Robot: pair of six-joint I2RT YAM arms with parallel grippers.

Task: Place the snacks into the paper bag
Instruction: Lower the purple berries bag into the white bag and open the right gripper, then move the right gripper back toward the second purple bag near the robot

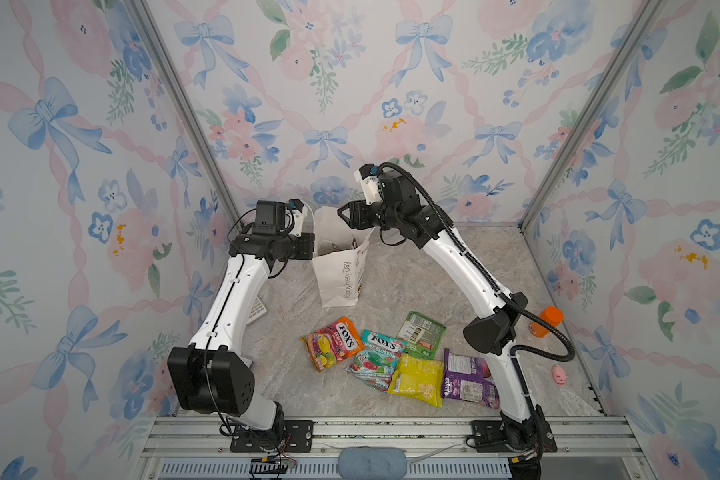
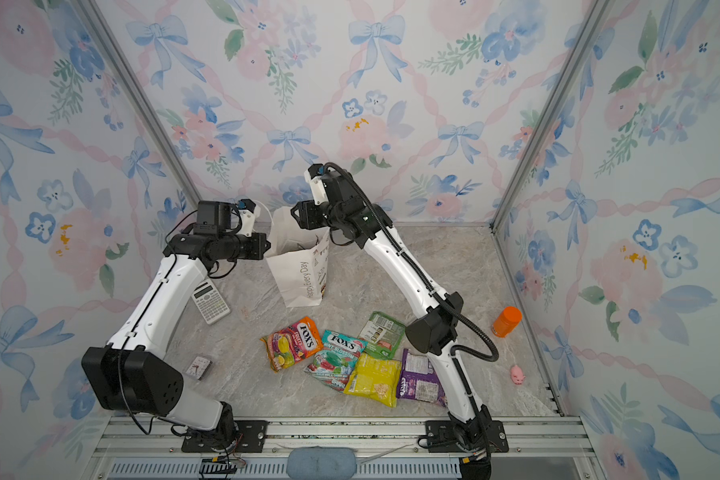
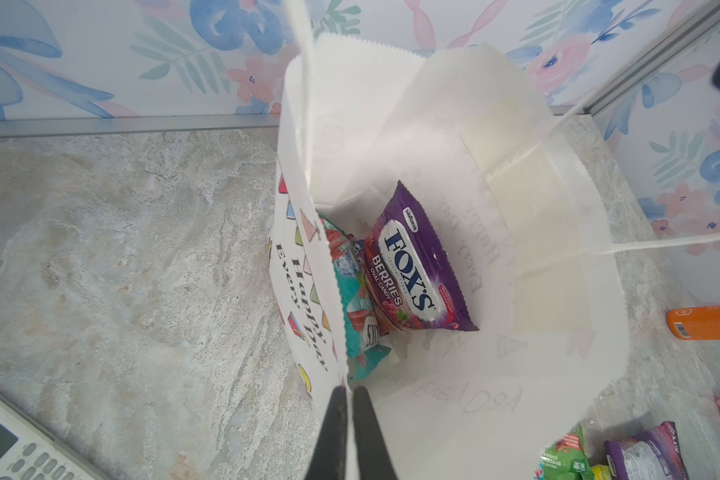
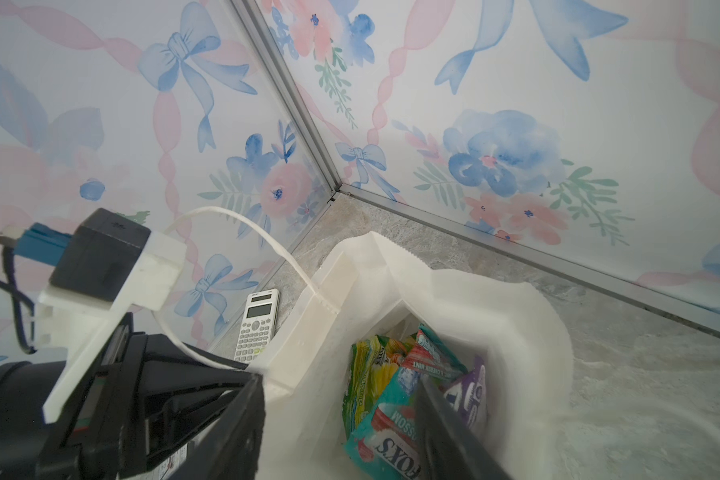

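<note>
Left wrist view: left tool (image 3: 348, 392) is pinching the rim of the tall white paper gift bag (image 3: 558, 291). Right tool (image 4: 341, 386) is hanging spread, empty, over its mouth; purple glossy FOX'S packet (image 3: 416, 266) is lying inside. Next likely: fetching yellow glossy packet (image 1: 418, 380) off the marbled table (image 1: 292, 382).

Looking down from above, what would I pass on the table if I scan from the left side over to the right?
From the left: calculator → orange Fox's packet → teal Fox's packet → purple packet → orange bottle. Things that overlap these sideways are left out.
</note>
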